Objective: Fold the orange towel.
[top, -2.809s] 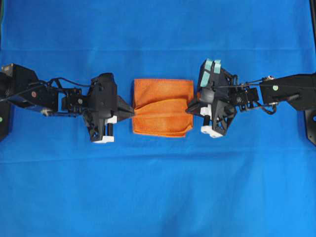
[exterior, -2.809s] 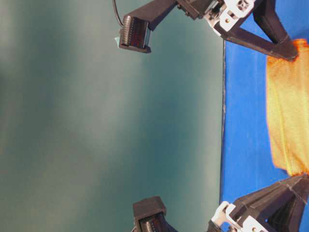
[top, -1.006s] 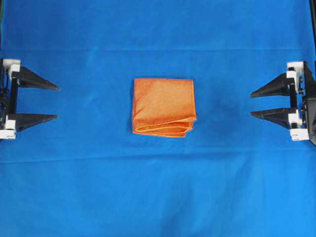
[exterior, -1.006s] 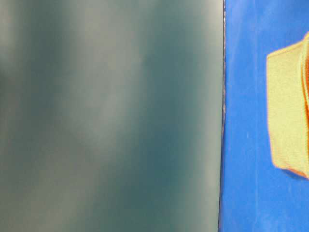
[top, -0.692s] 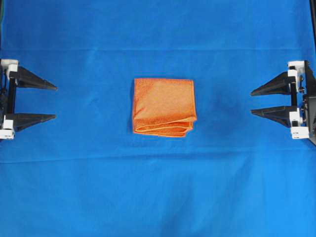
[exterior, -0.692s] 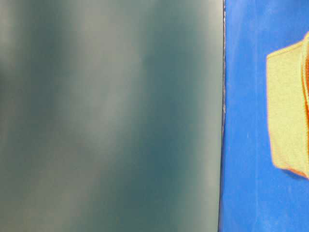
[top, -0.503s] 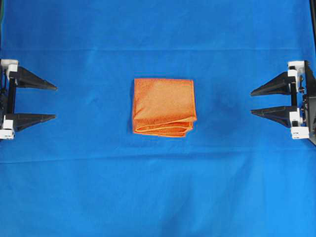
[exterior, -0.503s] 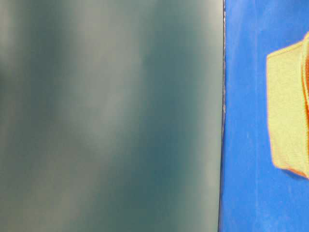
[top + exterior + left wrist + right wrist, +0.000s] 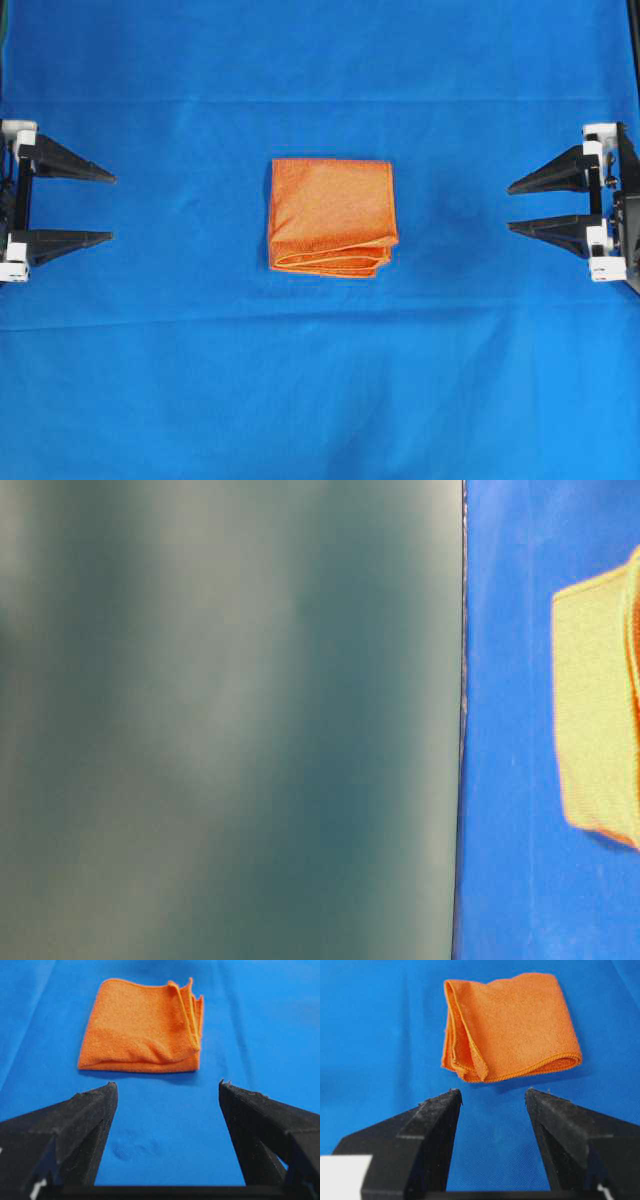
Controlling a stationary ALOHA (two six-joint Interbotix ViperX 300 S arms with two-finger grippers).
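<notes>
from overhead, the orange towel [image 9: 331,216] lies near the middle of the blue cloth [image 9: 320,400], well apart from both grippers. the left gripper [image 9: 112,208] sits at the cloth's left edge and the right gripper [image 9: 509,208] at its right edge, each with its jaws spread wide and holding nothing, tips pointing in toward the towel. the towel is folded unevenly, its top layer skewed, with stacked layer edges showing along its lower side.

at table level, only part of the towel [image 9: 598,705] shows at the right edge, pale and blurred, flat on the blue cloth [image 9: 505,780]; no gripper appears.

the left wrist view has the towel [image 9: 142,1027] ahead of the wide jaws, apart from them, hemmed layers at its right.

the right wrist view has the towel [image 9: 510,1025] ahead of the open jaws, untouched, layered edges at its left.
</notes>
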